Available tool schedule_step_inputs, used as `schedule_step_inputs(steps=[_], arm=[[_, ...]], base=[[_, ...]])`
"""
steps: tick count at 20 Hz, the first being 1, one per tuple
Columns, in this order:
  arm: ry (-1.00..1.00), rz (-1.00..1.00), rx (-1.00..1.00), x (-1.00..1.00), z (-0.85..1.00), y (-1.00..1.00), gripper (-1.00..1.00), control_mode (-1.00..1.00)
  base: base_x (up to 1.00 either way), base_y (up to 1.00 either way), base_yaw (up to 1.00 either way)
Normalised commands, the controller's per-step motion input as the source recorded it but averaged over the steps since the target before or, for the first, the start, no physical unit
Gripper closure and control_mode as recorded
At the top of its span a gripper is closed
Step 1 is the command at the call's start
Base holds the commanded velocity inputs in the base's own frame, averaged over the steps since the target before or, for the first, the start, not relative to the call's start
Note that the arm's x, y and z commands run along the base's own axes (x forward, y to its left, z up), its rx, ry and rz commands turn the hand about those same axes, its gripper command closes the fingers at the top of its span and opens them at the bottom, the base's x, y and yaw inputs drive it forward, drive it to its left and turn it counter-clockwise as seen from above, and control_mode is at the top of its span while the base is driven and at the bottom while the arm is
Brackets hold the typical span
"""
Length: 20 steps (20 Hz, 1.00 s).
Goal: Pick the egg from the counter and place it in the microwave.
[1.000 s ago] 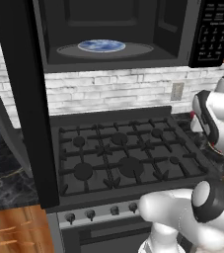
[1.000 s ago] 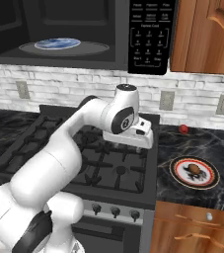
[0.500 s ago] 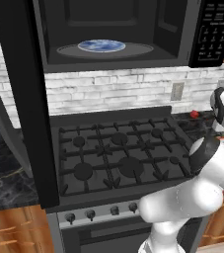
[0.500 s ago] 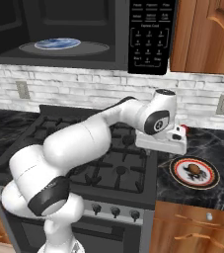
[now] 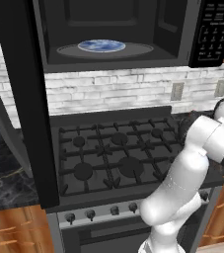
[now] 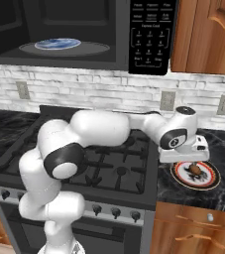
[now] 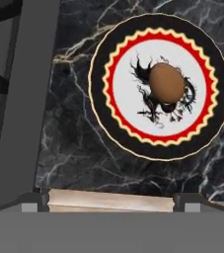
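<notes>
Big black microwave (image 6: 59,34) hangs open over the black gas stove (image 6: 104,158). On the glossy black marble counter (image 7: 84,143) sits a round red-and-black patterned plate (image 7: 159,143) with the brown egg (image 7: 167,83) on it. The gripper (image 6: 183,155) hovers above, jaws wide apart, holding nothing.

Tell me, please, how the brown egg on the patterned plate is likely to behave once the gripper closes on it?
The egg looks smooth and rounded, so it may slip or roll across the flat plate if nudged. Being an egg, it is probably light and fragile.
</notes>
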Motion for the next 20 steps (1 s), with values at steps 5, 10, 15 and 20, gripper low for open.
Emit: schedule_step_inputs(steps=[5, 10, 15, 20], arm=[[0.01, 0.28, 0.00, 0.46, -0.22, -0.47, -1.00, -1.00], [0.08, 0.09, 0.04, 0.68, -0.10, -0.01, -1.00, -1.00], [0.11, 0.01, 0.01, 0.51, -0.08, -0.21, -1.00, -1.00], [0.14, 0.00, 0.00, 0.41, -0.29, -0.01, -1.00, -1.00]], base=[[0.00, 0.00, 0.00], [0.00, 0.00, 0.00], [0.00, 0.00, 0.00], [0.00, 0.00, 0.00]])
